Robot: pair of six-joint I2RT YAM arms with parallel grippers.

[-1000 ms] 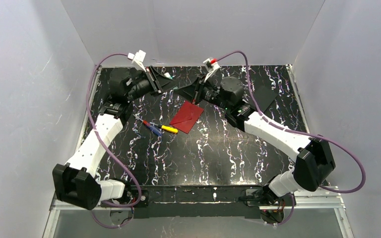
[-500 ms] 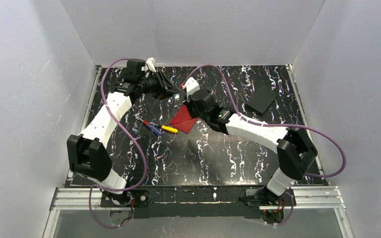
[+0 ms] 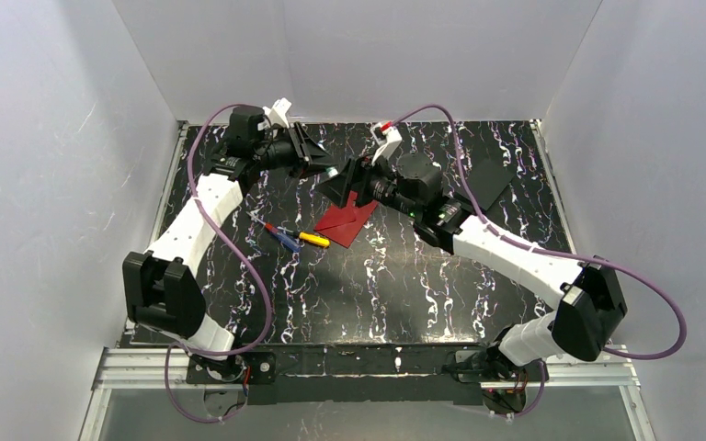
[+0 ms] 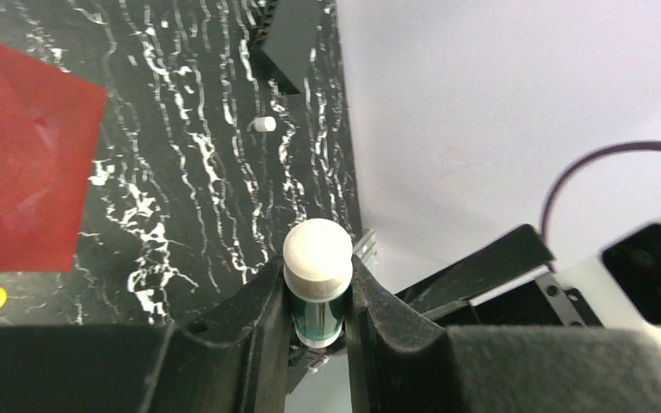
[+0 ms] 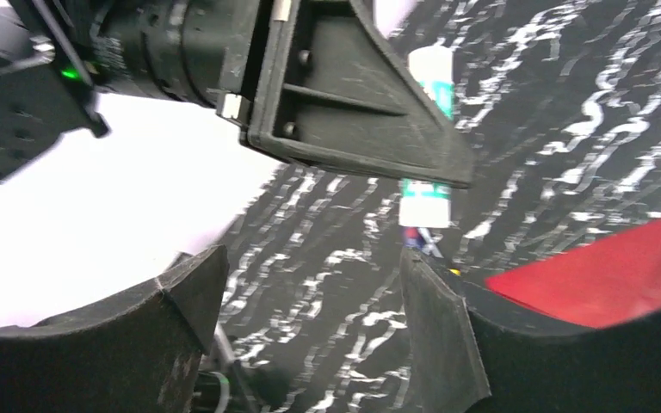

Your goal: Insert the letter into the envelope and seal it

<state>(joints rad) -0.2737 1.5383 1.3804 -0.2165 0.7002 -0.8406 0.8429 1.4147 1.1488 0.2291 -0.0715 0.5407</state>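
Your envelope, flat on the table and turned on the diagonal.

You're looking at the envelope, dark red paper, lying flat on the black marbled table, a little left of centre and towards the back. It sits cornerwise, one corner pointing at the near edge. Its far end is hidden from the overhead camera. On your left wrist view the envelope fills the left edge, two sharp corners showing and a faint dent in the paper. On your right wrist view, only a red corner of it shows at lower right. You can't tell how the flap lies.
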